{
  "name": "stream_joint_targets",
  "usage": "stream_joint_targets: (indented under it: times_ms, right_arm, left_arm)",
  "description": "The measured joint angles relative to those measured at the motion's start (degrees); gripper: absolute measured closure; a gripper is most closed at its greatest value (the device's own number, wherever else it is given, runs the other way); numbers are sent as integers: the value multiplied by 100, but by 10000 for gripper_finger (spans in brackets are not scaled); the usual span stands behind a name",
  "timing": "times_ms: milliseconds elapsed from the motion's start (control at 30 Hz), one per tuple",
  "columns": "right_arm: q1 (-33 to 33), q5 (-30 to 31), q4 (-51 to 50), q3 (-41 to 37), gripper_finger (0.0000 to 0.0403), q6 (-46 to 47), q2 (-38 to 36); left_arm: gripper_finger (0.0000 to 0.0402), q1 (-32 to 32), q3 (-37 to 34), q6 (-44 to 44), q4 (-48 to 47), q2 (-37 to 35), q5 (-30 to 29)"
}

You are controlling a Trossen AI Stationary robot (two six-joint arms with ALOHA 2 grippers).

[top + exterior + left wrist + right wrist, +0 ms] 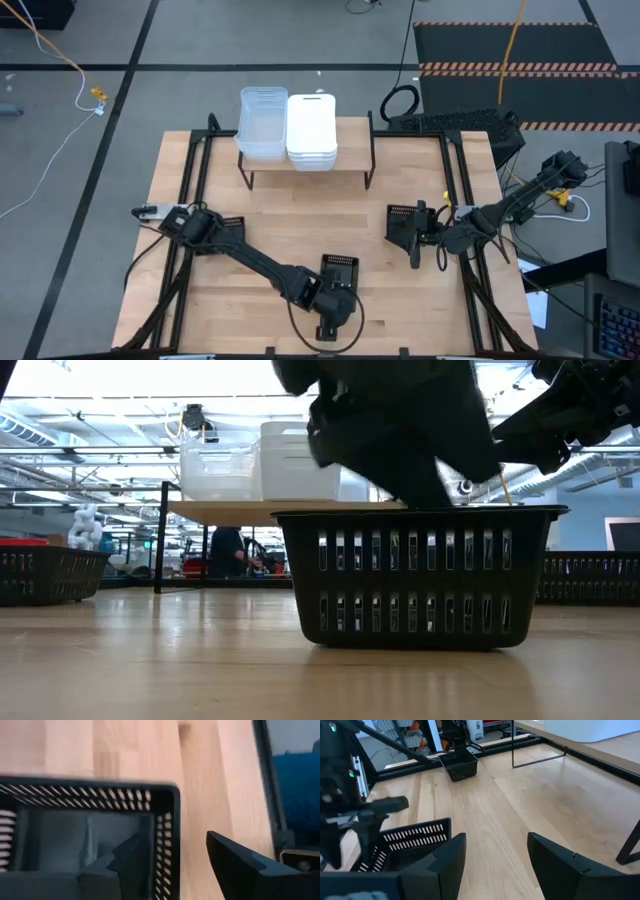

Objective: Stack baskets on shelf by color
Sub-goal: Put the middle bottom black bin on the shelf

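Observation:
On the shelf [352, 140] at the far edge stand a stack of clear baskets [262, 125] and a stack of white baskets [312, 130]. Three black perforated baskets rest on the tabletop: left [228, 232], middle [338, 272] and right [402, 222]. My left gripper [335, 300] is open over the middle basket [100, 830], with one finger inside it and one outside a wall [170, 845]. My right gripper [416, 245] is open and empty, raised beside the right basket [590, 575]. My left gripper comes at the middle black basket from above, pointing down [420, 480]. One finger [120, 865] is inside, close to the wall, and the other [240, 865] is outside. I cannot tell whether either touches. The basket rests on the table.
Black frame rails run along the table's left [190, 180] and right [455, 180] sides. Bare wood [300, 210] lies between the shelf and the black baskets. The right part of the shelf top shows bare. A person stands in the room beyond the table [228, 550].

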Motion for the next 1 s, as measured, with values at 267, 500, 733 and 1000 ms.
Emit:
stream_joint_targets:
  times_ms: [267, 500, 733, 1000]
  right_arm:
    - [1, 2, 6, 0, 197, 15, -1]
    - [2, 4, 16, 0, 197, 15, -2]
    - [0, 7, 46, 0, 197, 9, -2]
    - [-2, 44, 92, -2, 197, 0, -2]
  left_arm:
    - [277, 78, -9, -127, -432, 119, 17]
    - [374, 194, -9, 340, -744, -99, 11]
    - [381, 429, -10, 891, -1023, -1173, -45]
    - [391, 1274, -9, 2284, 171, -2453, -992]
